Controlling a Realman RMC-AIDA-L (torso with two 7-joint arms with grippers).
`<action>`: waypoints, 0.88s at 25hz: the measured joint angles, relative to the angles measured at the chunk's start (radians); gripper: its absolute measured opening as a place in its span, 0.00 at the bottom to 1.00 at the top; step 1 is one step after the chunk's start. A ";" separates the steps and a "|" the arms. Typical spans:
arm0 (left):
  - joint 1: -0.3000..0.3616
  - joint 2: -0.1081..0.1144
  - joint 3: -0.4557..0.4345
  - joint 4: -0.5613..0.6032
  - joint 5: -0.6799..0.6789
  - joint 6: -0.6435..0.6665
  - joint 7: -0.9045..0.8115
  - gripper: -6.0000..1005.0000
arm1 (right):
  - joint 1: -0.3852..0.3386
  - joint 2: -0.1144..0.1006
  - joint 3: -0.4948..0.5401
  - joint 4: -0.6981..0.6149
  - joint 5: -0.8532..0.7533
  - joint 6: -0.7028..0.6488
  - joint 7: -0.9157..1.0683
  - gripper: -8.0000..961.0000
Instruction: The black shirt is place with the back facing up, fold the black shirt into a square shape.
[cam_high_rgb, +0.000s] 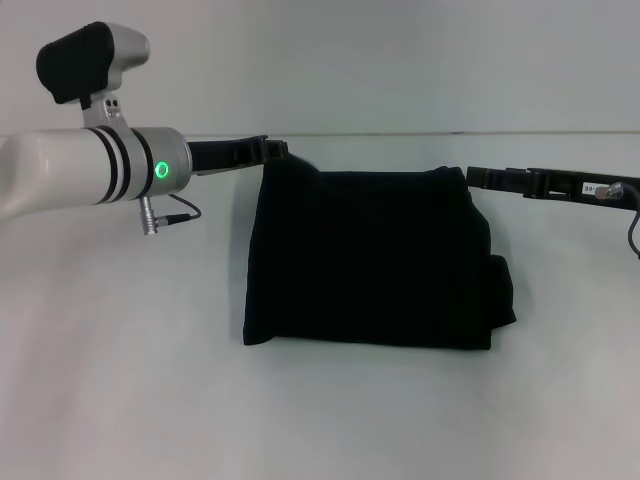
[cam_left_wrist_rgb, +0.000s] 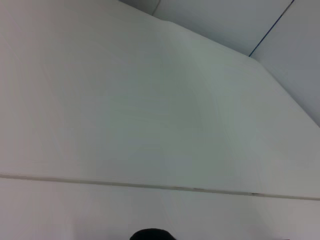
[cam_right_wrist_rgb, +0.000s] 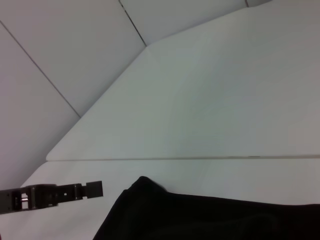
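The large plain matte black soft fabric shirt (cam_high_rgb: 372, 258) is laid on the white tabletop (cam_high_rgb: 130, 400), around the middle of the scene and toward the far side, already reduced to a roughly rectangular packet. Its near edge is fairly straight; on the right a bit of extra fabric sticks out past the main block.

The left gripper (cam_high_rgb: 268, 150), black and hard on a white and silver arm, is placed at the far left corner of the shirt, just clear of it. Whether its fingers are together cannot be told. The right gripper (cam_high_rgb: 478, 177), also black, is placed at the far right corner, level with the far edge; its grip state likewise cannot be told. In the right wrist view the shirt (cam_right_wrist_rgb: 210, 217) and the other arm's gripper (cam_right_wrist_rgb: 95, 189) beside its corner are seen, a small gap apparently left between them. In the left wrist view only a sliver of black is seen against the white surface.

Step judged: a late fold, with both far corners addressed together. The task is judged mostly done.

Next move, as a judgement: once the corners are held, they should be carried evenly toward the near edge and laid down aligned, then released. The loose fabric on the right may need tucking.
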 joint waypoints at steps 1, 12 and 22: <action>0.000 0.002 0.000 0.000 0.002 0.001 0.006 0.16 | 0.000 0.000 0.000 0.000 0.000 0.001 0.000 0.90; 0.050 0.014 -0.012 0.122 0.037 0.151 -0.005 0.70 | -0.001 -0.010 0.003 -0.006 0.005 -0.002 0.000 0.90; 0.198 -0.019 -0.021 0.255 -0.102 0.630 0.145 0.84 | -0.030 -0.068 -0.002 -0.009 0.000 -0.138 0.034 0.90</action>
